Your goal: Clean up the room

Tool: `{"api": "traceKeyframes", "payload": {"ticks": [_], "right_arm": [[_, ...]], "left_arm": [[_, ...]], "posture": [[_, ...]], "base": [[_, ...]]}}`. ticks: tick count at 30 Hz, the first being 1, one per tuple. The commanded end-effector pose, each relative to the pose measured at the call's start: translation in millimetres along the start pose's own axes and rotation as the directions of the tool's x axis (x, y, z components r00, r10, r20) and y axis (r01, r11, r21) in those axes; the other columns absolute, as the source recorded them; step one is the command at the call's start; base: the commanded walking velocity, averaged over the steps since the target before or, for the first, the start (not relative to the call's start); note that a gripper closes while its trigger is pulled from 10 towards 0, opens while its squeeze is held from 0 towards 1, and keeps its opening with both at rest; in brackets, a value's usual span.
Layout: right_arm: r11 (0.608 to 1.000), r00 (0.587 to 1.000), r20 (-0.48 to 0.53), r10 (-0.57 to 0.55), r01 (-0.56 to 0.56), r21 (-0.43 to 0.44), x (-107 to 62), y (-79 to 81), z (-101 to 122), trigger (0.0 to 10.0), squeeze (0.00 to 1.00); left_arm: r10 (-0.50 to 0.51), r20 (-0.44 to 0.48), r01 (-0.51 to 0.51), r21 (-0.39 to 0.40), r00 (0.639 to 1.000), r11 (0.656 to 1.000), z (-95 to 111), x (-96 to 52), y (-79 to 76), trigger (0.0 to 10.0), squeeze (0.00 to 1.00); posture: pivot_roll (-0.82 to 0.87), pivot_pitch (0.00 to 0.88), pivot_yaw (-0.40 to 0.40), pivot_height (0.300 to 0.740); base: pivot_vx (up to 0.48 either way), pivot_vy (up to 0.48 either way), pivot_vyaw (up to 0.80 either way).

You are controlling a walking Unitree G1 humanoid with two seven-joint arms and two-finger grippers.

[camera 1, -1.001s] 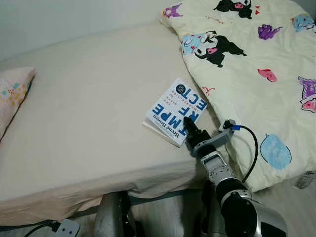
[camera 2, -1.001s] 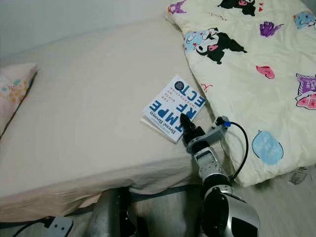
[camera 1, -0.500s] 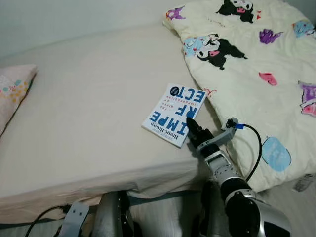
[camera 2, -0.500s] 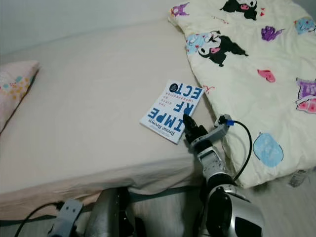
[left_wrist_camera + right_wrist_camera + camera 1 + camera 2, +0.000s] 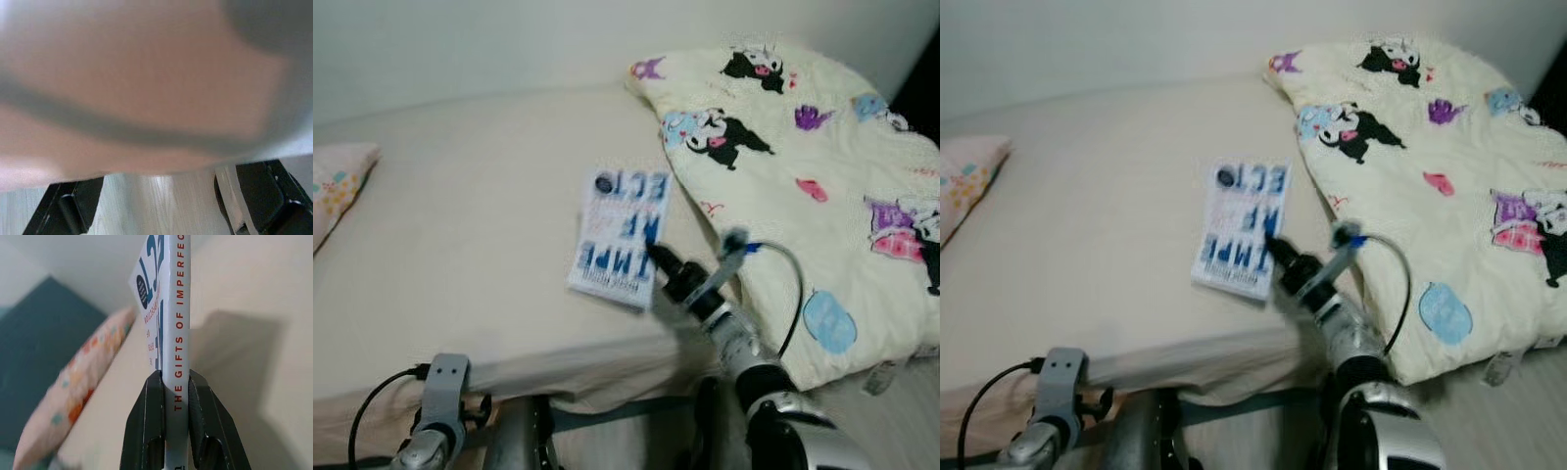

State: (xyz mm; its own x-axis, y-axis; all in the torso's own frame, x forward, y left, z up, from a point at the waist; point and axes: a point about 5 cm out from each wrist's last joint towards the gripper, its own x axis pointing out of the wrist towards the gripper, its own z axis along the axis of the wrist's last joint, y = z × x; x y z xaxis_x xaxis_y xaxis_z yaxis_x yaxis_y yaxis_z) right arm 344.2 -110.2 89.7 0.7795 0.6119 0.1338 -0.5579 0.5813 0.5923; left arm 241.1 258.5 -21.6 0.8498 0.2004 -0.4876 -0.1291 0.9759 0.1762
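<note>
book point(image 5: 1241, 228) clamped at its spine edge by right gripper point(image 5: 169, 396), just above the bed point(image 5: 460, 245) beside the blanket point(image 5: 803, 166). advise level carry, firm pinch. left gripper point(image 5: 156, 205) spread, idle.

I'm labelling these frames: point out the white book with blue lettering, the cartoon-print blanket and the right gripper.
White book with blue lettering point(image 5: 619, 235), left eye view, cover middle.
Cartoon-print blanket point(image 5: 803, 147), left eye view, open fabric.
Right gripper point(image 5: 175, 396), right wrist view, between fingertips.

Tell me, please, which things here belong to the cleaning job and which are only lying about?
Belonging to the job:
book, clamped at its spine
right gripper, holding it over the bed

Only lying about:
cartoon blanket
pillow
left gripper, idle
</note>
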Motion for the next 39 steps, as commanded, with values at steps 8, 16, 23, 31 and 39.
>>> {"api": "traceKeyframes", "payload": {"ticks": [8, 16, 23, 31, 39], "right_arm": [[1.0, 0.999, -0.038, 0.025, -0.025, 0.009, -7.8, -1.7, -6.5, 0.0, 0.0], [1.0, 1.0, -0.013, 0.006, -0.006, -0.024, -8.3, -4.9, 6.8, 0.0, 0.0], [1.0, 1.0, -0.01, 0.022, -0.022, -0.023, -4.9, -1.1, 6.6, 0.0, 0.0], [0.999, 1.0, -0.01, 0.021, -0.022, -0.025, -7.2, -3.7, 11.6, 0.0, 0.0], [1.0, 1.0, -0.002, 0.006, -0.006, -0.027, -6.5, -4.2, 12.4, 0.0, 0.0]], "left_arm": [[0.185, 0.053, -0.191, 0.356, 0.981, 0.915, 46.5, 9.1, 63.4, 10.0, 0.0], [-0.149, -0.513, 0.475, 0.595, 0.846, 0.649, -11.5, -8.8, 55.3, 10.0, 0.0], [-0.555, -0.631, 0.84, 0.399, 0.542, 0.367, 7.5, -33.9, 39.9, 10.0, 0.0], [-0.993, -0.091, 0.917, 0.398, 0.079, 0.036, 120.9, -97.7, -15.2, 10.0, 0.0], [-0.96, 0.274, 0.897, 0.408, 0.059, 0.172, 158.3, -86.1, -33.3, 10.0, 0.0]], "posture": [[-0.02, 0.054, 0.019, 0.56], [-0.02, 0.043, 0.023, 0.579], [-0.01, 0.038, 0.016, 0.599], [-0.01, 0.034, 0.018, 0.624], [-0.01, 0.032, 0.017, 0.643]], "base": [[0.0, 0.0, 0.0], [0.0, 0.0, 0.0], [0.0, 0.0, 0.0], [0.0, 0.0, 0.0], [0.0, 0.0, 0.0]]}}
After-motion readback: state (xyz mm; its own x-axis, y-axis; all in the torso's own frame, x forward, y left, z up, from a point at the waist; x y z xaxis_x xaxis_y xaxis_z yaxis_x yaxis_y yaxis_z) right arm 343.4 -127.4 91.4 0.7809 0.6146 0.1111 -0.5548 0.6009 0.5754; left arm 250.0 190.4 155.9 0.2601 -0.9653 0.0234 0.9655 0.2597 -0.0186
